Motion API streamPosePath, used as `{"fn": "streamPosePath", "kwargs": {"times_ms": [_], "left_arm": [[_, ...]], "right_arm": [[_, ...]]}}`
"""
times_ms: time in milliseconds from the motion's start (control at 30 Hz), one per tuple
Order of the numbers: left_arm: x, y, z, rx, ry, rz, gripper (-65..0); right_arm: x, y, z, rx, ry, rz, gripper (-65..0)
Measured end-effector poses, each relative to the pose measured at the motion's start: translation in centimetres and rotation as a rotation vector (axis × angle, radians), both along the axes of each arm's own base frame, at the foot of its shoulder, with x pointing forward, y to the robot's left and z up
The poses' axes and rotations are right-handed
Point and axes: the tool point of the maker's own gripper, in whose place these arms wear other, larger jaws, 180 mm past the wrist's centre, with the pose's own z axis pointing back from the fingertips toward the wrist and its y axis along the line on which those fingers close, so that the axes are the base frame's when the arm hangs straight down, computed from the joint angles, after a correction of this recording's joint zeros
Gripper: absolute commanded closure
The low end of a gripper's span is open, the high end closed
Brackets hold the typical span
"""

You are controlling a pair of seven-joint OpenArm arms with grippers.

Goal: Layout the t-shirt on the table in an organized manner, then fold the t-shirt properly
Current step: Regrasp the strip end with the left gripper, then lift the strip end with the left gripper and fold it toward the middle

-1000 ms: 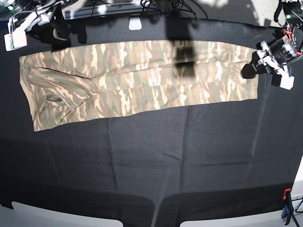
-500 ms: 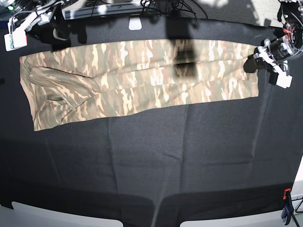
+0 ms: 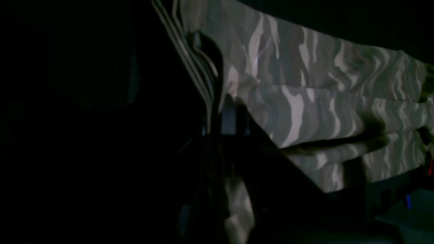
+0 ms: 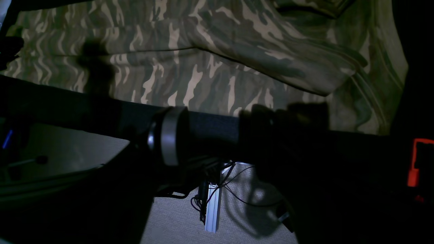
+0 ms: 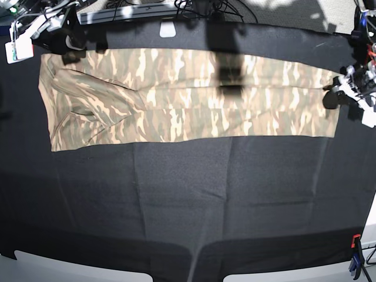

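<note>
- Left gripper (image 5: 332, 97): jaws drawn together at the right-hand end of the t-shirt (image 5: 188, 97) in the base view, apparently pinching the cloth edge, though too dark and small there to be sure.
- Right gripper (image 5: 66, 42): jaws partly apart, hovering at the upper left corner of the shirt in the base view; whether touching the fabric, cannot tell.
- Seen whole only from the base view: t-shirt stretched into a long camouflage band across the far half of the table (image 5: 188, 205), folded lengthwise, with a sleeve flap lying diagonally on its left part.
- Also in the base view: dark shadow across the middle of the band, a white tag (image 5: 168, 29) just beyond the far edge, and a red and blue clamp (image 5: 356, 258) at the near right corner.
- Left wrist view: mostly black, showing layered fabric edges at close range and a fold running along the cloth (image 3: 305, 112).
- Right wrist view: dark arm body crossing the picture, the folded sleeve (image 4: 271, 57) above it, and below it pale floor with a metal rail (image 4: 212, 210) and loose cables.
</note>
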Motion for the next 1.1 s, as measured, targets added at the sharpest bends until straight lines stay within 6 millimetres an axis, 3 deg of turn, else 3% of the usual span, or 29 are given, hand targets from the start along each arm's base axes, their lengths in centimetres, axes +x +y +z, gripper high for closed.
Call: {"fn": "streamPosePath", "kwargs": {"times_ms": [167, 400, 533, 700, 867, 1100], "left_arm": [[0.3, -4.7, 2.8, 0.019, -0.115, -0.176, 0.0], [0.7, -9.5, 6.2, 0.004, -0.220, -0.243, 0.0], [0.4, -12.6, 5.8, -0.059, -0.216, -0.276, 0.0], [-1.2, -19.2, 5.1, -0.153, -0.188, -0.432, 0.0], [-1.0, -24.2, 7.1, -0.262, -0.299, -0.487, 0.0], [-3.4, -29.4, 5.4, -0.178, -0.297, -0.657, 0.0]], "right_arm": [[0.5, 0.0, 0.2, 0.001, -0.020, -0.001, -28.4], [1.8, 0.0, 0.7, 0.000, -0.067, 0.000, -28.4], [2.2, 0.0, 0.9, 0.000, -0.083, 0.000, -28.4], [2.4, 0.0, 1.1, -0.002, -0.090, 0.003, -28.4], [2.4, -0.1, 1.1, -0.003, -0.090, 0.003, -28.4], [2.4, -0.1, 1.1, -0.003, -0.090, 0.003, -28.4]]}}
